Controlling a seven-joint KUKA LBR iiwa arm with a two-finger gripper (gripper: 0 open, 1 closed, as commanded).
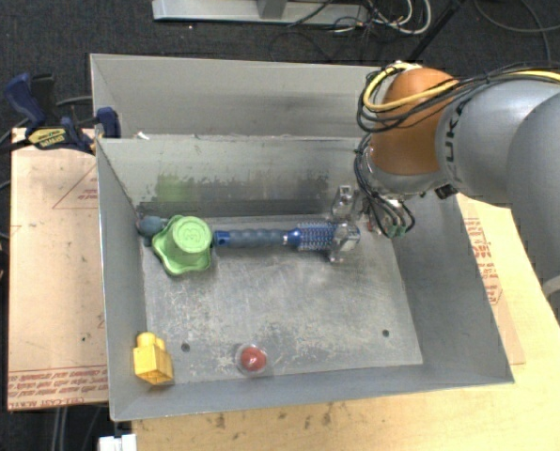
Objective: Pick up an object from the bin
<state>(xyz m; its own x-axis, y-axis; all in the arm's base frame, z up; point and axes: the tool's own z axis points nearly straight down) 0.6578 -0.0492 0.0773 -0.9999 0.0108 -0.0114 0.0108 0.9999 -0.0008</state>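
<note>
Lying by the back wall (pixel 242 169), the blue brush (pixel 261 240) meets the claw (pixel 344 225) at its bristles; grip unclear.

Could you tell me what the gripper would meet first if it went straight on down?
Probably the bristled end of the blue brush, which lies right beside the gripper near the back wall. Depth is unclear; it might just miss it and meet the bin floor.
</note>
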